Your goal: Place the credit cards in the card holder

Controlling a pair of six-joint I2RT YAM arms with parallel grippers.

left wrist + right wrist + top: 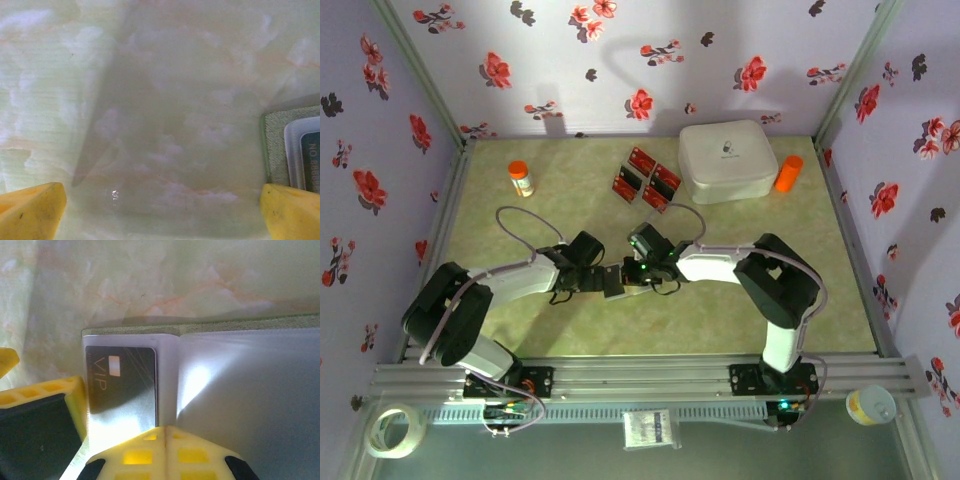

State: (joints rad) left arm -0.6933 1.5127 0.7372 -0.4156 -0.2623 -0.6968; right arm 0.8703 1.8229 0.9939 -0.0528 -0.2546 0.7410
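Credit cards (646, 176), four red ones, are lying flat on the tabletop (570, 170) just beside the white box (727, 160). They are looking light, stiff and slick (probably best tipped up and pinched by the long edges). Well apart from them, the card holder (250, 390) is lying open, a dark VIP card (122, 380) sitting in one clear sleeve. The right tool (165, 432) is clenched over the fold; the left tool (161, 202) is gaping wide, grasping nothing.
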